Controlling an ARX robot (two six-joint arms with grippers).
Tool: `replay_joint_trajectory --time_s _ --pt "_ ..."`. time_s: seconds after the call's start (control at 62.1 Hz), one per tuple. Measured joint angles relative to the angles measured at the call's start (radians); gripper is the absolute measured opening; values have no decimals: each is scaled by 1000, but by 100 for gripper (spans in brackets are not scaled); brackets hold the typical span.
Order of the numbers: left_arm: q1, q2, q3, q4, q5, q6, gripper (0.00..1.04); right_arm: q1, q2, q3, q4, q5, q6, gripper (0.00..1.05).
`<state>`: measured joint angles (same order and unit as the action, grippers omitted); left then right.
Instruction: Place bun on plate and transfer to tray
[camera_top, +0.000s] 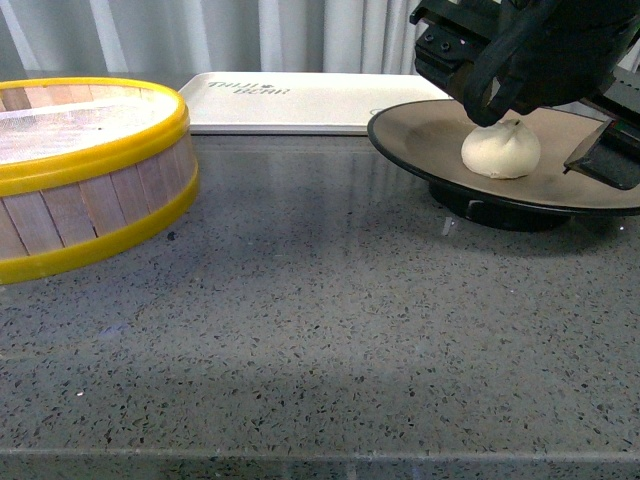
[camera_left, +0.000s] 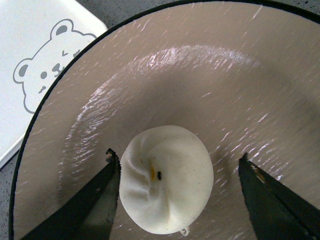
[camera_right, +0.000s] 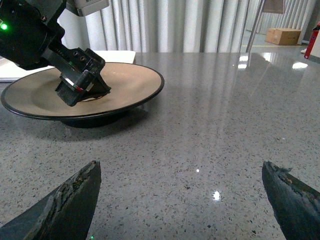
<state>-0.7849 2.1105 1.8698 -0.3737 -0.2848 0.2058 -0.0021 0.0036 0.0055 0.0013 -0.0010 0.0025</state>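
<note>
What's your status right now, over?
Left tool open, straddling bun on plate. Right tool open, empty. Plate not yet on tray; nothing blocking.

The bun (camera_top: 501, 150) is off-white, with 1 orange fleck and 1 dark speck among its pleats. The plate (camera_top: 420, 130) is tan inside, black at rim and foot. The tray (camera_top: 300, 105) is cream-white, with grey lettering (camera_top: 248, 90) and a grey-outlined bear (camera_left: 47, 60). The steamer basket (camera_top: 90, 200) shows pale wooden slats between 2 yellow bands. The table (camera_top: 320, 330) is grey and finely speckled all over.
</note>
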Motion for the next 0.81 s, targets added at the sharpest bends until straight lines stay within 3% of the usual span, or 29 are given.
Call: replay_joint_trajectory --time_s 0.113,0.338,0.483,0.692,0.805 --pt "2 -19 0 -1 21 -12 100 0 0 0 0 0 0 96" --pt "27 -156 -29 12 72 -63 98 0 0 0 0 0 0 96" --pt "77 -351 -160 82 82 -93 98 0 0 0 0 0 0 96" --pt "255 -689 -491 197 61 -94 98 0 0 0 0 0 0 96" --pt "389 -836 -650 212 116 -82 98 0 0 0 0 0 0 96"
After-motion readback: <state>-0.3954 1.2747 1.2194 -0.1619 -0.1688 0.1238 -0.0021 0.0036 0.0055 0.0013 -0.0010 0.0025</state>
